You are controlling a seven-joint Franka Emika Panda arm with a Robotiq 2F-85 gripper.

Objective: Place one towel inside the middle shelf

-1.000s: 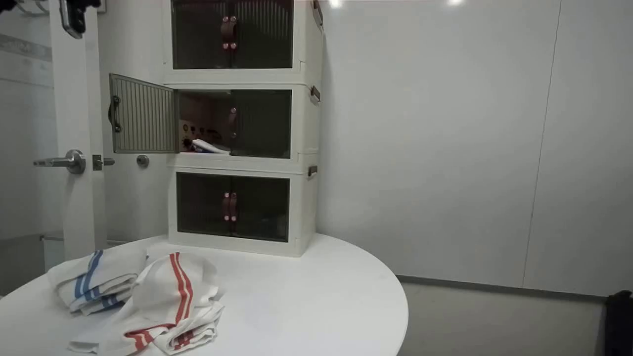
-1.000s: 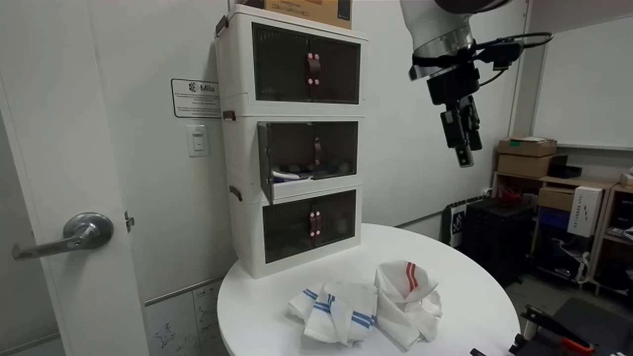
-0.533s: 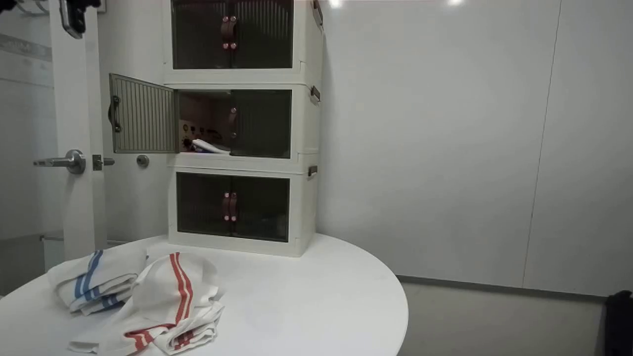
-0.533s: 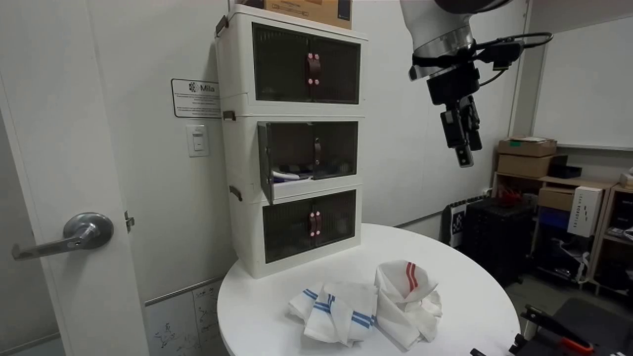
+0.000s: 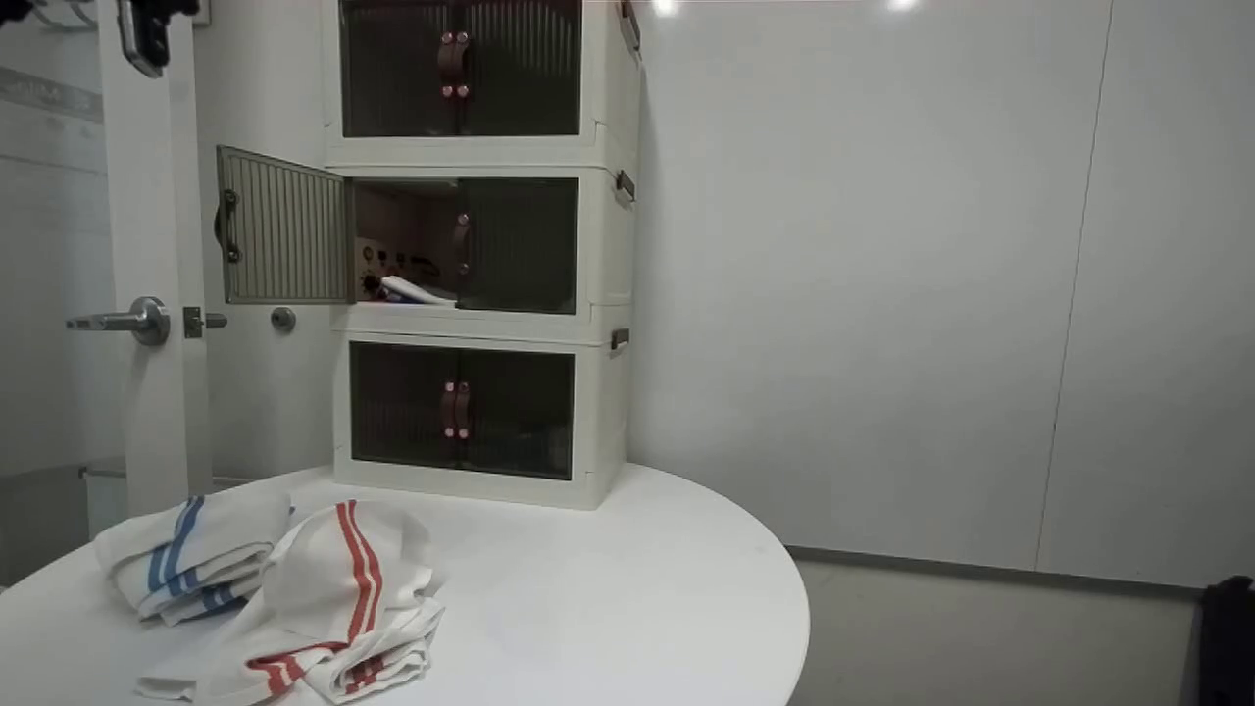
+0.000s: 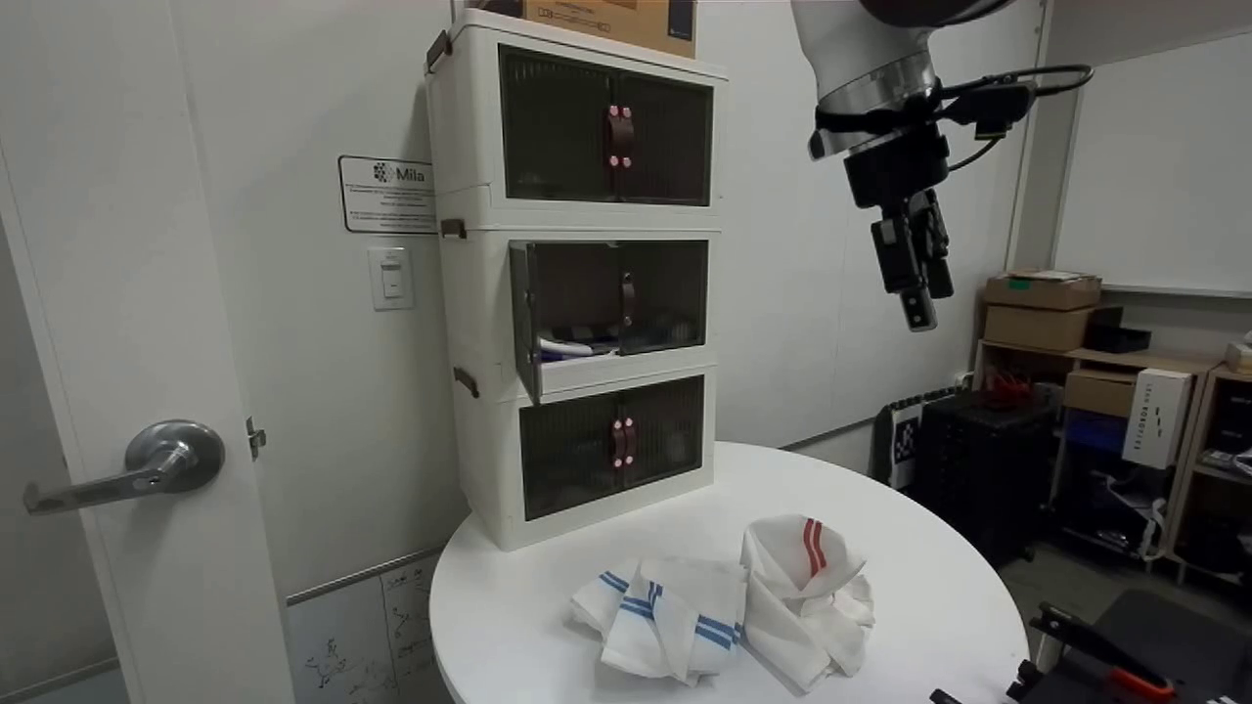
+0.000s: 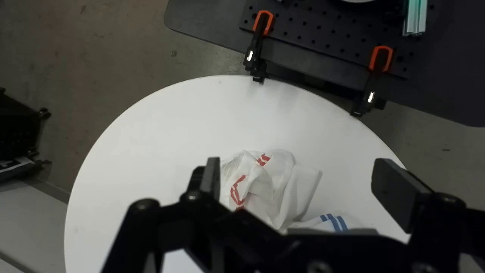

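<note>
Lying near the tabletop (image 5: 608, 588) edge, the blue-striped towel (image 6: 668, 618) seemingly awaits gripping and placing; the claw (image 7: 298, 176) hangs above, empty, spread apart. The middle shelf (image 5: 610, 250) has one door (image 5: 286, 227) open, an unidentifiable white item (image 5: 417, 291) inside.

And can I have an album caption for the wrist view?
Past the open gripper: a red-striped cloth and a partly hidden blue-striped towel on a white table.

Blue-striped towel (image 6: 670, 626), one; red-striped cloth (image 6: 807, 606), one; cabinet units (image 6: 477, 303), three; cabinet doors (image 5: 520, 250), six; round worktop (image 5: 608, 598), one; orange-and-black clamps (image 7: 257, 43), two; claw (image 6: 930, 301), one.
</note>
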